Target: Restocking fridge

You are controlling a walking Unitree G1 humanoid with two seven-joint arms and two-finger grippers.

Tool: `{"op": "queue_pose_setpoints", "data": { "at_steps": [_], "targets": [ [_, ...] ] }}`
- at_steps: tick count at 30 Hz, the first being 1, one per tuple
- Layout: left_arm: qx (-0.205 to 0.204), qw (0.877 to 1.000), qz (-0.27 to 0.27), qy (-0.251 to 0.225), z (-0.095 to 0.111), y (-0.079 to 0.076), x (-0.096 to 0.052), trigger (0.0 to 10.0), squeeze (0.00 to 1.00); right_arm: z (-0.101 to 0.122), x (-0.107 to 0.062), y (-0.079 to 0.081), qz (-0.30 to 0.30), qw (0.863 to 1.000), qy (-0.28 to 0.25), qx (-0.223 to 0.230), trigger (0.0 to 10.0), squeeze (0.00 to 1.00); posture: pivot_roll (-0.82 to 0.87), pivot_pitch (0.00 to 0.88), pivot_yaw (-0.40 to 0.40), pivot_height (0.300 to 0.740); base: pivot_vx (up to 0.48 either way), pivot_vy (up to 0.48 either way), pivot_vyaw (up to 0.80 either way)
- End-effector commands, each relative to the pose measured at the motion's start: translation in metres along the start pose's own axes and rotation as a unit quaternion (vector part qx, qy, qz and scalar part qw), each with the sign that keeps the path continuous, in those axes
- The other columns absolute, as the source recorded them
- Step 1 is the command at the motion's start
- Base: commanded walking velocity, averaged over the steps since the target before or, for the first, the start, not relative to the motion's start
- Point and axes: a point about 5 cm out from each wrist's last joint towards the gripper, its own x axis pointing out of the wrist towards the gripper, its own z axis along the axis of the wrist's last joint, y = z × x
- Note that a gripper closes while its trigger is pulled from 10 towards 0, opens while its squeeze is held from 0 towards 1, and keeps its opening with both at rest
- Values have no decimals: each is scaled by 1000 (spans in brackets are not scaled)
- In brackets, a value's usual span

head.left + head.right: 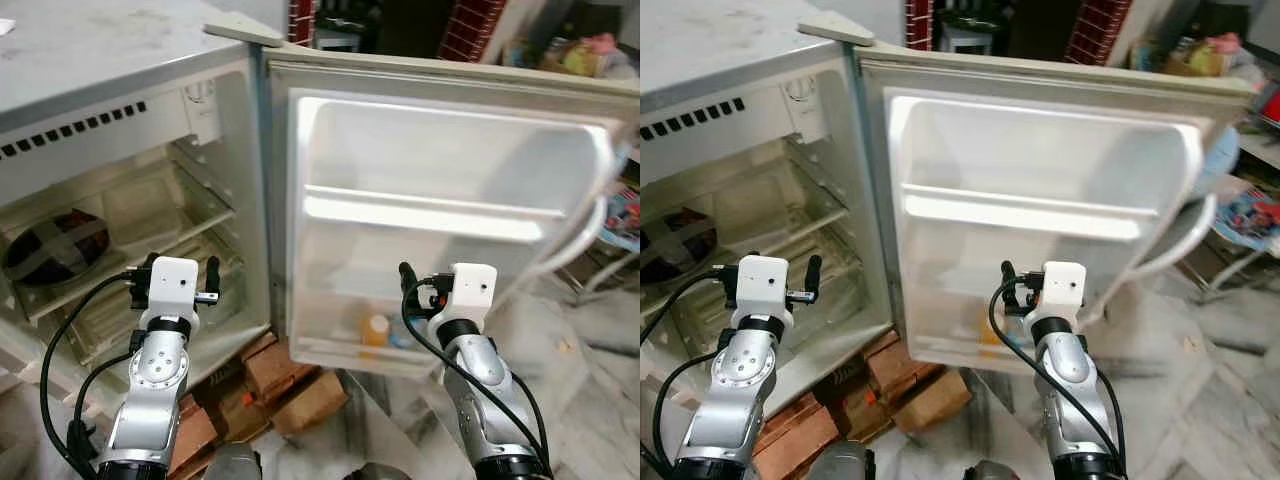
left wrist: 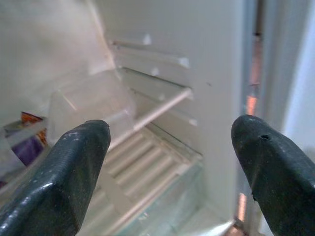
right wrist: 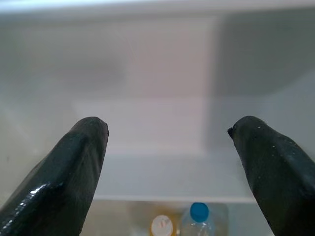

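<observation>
The fridge (image 1: 120, 150) stands open, its door (image 1: 450, 220) swung wide to the right. Inside, wire shelves (image 1: 190, 215) run across the cavity, and a dark round thing (image 1: 55, 250) lies at the left end of one shelf. In the door's bottom rack, near its middle, stand an orange bottle (image 1: 376, 330) and a bottle with a blue cap (image 1: 398, 335), partly hidden. The left gripper (image 1: 172, 272) is held up before the lower shelves. The right gripper (image 1: 428, 285) is raised before the door's bottom rack. Bricks lie on the floor under the fridge's front edge.
</observation>
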Motion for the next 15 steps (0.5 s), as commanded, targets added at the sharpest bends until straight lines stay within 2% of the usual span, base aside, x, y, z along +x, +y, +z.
{"op": "queue_pose_setpoints", "data": {
  "at_steps": [1,6,12,15],
  "targets": [
    [4,1000,8,1,1,2,1,10000,0,6,0,-3,-3,1000,-16,17,10000,0,65,0,-35,740,-337,0,0],
    [4,1000,6,-1,2,-1,3,10000,0,7,1,-1,7,1000,-19,7,10000,0,65,0,-36,740,-129,0,0],
    [5,1000,7,-5,4,-1,7,10000,0,12,7,2,15,999,-27,-12,10000,0,69,0,-41,740,-272,0,0],
    [4,1000,9,-7,5,-1,8,10000,0,13,10,0,13,999,-29,-5,10000,0,75,0,-44,740,0,0,0]
  ]
}}
